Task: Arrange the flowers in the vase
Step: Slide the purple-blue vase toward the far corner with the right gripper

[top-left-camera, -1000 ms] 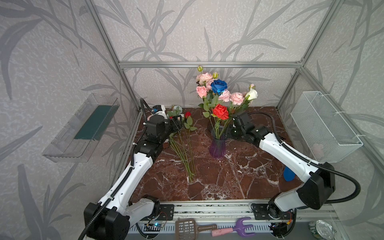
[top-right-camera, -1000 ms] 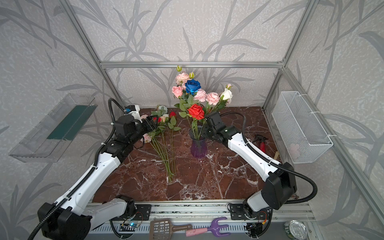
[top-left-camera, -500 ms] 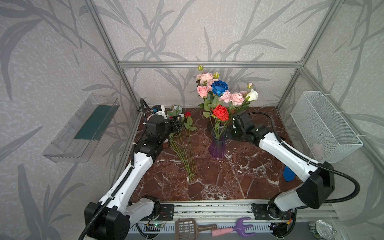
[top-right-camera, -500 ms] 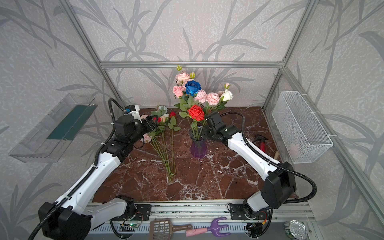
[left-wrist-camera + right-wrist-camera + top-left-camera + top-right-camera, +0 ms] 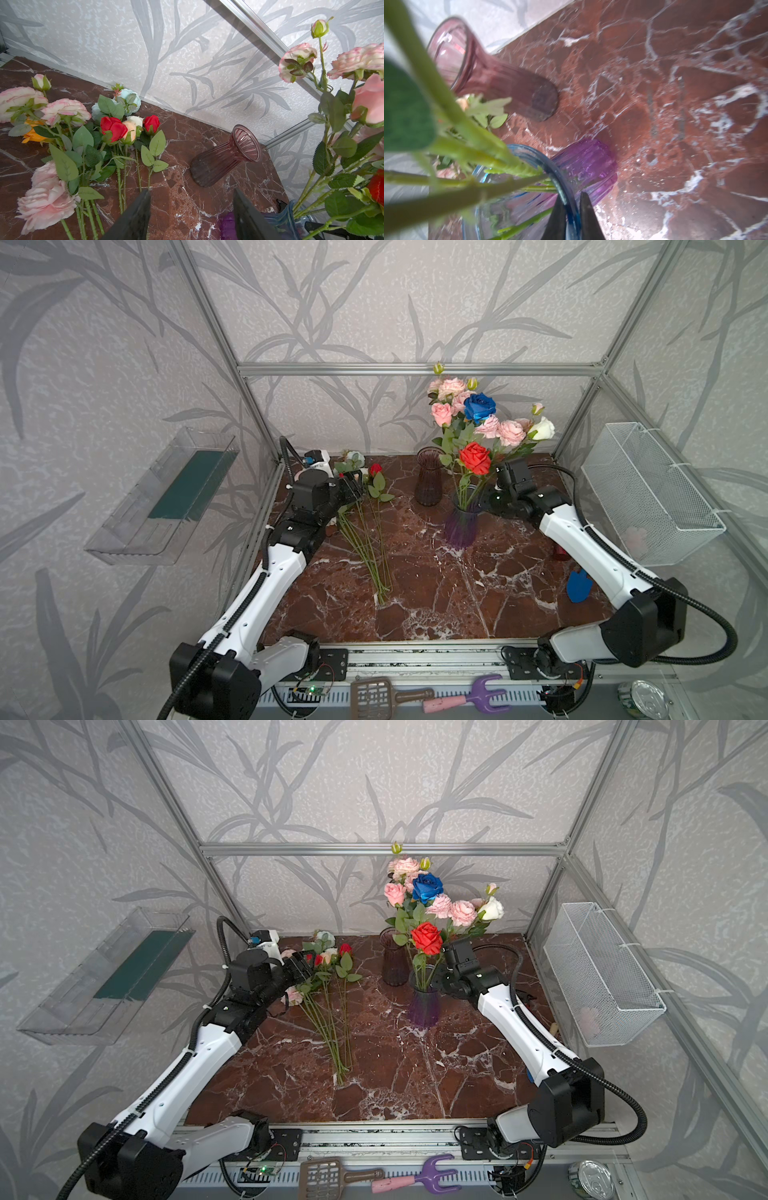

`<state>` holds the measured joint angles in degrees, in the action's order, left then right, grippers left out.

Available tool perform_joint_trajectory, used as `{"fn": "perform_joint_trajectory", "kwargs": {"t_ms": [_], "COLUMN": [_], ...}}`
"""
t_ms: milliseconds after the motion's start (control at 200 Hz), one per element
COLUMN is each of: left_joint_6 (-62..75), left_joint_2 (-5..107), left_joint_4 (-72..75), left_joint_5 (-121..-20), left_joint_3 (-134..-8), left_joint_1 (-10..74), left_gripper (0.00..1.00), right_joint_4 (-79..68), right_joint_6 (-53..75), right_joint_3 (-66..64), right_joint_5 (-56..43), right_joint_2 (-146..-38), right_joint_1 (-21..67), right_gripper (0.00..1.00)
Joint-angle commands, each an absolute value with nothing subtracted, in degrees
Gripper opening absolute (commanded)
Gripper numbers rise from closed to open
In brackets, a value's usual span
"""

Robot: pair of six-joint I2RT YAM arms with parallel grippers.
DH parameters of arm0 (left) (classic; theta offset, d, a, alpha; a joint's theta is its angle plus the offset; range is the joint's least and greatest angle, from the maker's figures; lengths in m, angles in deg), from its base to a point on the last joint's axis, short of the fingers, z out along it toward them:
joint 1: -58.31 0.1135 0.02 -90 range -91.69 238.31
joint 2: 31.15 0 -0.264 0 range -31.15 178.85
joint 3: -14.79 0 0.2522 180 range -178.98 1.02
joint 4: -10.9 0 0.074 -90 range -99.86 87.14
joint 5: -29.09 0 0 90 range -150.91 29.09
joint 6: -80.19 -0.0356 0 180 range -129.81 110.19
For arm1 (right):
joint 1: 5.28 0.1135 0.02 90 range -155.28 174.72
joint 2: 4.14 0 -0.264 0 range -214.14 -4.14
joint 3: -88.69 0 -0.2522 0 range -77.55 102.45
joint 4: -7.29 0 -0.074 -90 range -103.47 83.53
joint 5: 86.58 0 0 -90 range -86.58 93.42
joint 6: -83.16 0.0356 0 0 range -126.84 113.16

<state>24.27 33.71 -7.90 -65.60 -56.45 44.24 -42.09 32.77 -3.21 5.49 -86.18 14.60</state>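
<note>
shifted to the right in both top views since half a second ago, the purple vase [image 5: 461,526] [image 5: 424,1006] stands upright near the middle of the marble table [image 5: 415,597] and no longer covers the mauve vase [image 5: 428,483] just behind it; the standing flowers [image 5: 475,457] went with it, red rose in front, blue rose and pink blooms above, a white one at the right; the right gripper [image 5: 572,199] has drawn in and now pinches the vase's blue rim, one of its fingers [image 5: 588,218] outside the glass and its mate inside among the green stems; the left gripper [image 5: 191,190] has not changed.

the loose flowers [image 5: 365,531] [image 5: 114,128] lie on the table to the left, well apart from the purple vase, heads toward the back-left corner and stems running to the front; red, peach, white and yellow roses with pink and pale-blue peonies show in the left wrist view.

the right arm stretches from the front-right base diagonally back to the vase's right side; the left arm runs up the left edge, wrist bent inward, its gripper hovering by the flower heads with fingers spread wide and nothing between them.

a wire basket [image 5: 648,489] hangs on the right wall, a clear tray [image 5: 166,497] on the left.
</note>
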Motion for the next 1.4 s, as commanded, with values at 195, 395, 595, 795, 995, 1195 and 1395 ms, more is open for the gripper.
{"fn": "perform_joint_trajectory", "kwargs": {"t_ms": [195,395,595,795,995,1195,1395], "left_joint_6": [24.2,25.1,26.3,28.0,29.4,29.6,29.9], "left_joint_2": [34.4,35.1,36.0,37.2,38.3,38.3,38.2], "left_joint_4": [-6.5,-5.9,-5.1,-4.0,-2.7,-1.7,-1.4], "left_joint_5": [-66.4,-67.6,-69.5,-71.9,-74.7,-75.5,-76.0], "left_joint_3": [-55.7,-55.6,-55.4,-55.3,-55.3,-54.9,-54.7], "left_joint_1": [45.3,46.6,48.4,50.6,52.1,52.6,52.9], "left_gripper": [0.63,0.63,0.63,0.61,0.59,0.58,0.58], "right_joint_4": [-34.1,-32.6,-35.8,-38.1,-39.5,-39.5,-39.6], "right_joint_6": [30.0,27.9,26.7,26.2,25.3,25.7,26.6], "right_joint_3": [2.9,10.5,20.9,26.8,29.8,29.5,28.2], "right_joint_5": [6.4,6.8,6.6,6.9,6.2,3.4,2.8], "right_joint_2": [-90.9,-98.9,-108.3,-113.2,-115.4,-115.3,-113.6], "right_joint_1": [6.2,2.6,0.1,-2.9,-3.8,-3.9,-4.2], "right_gripper": [0.00,0.00,0.00,0.00,0.00,0.13,0.25]}}
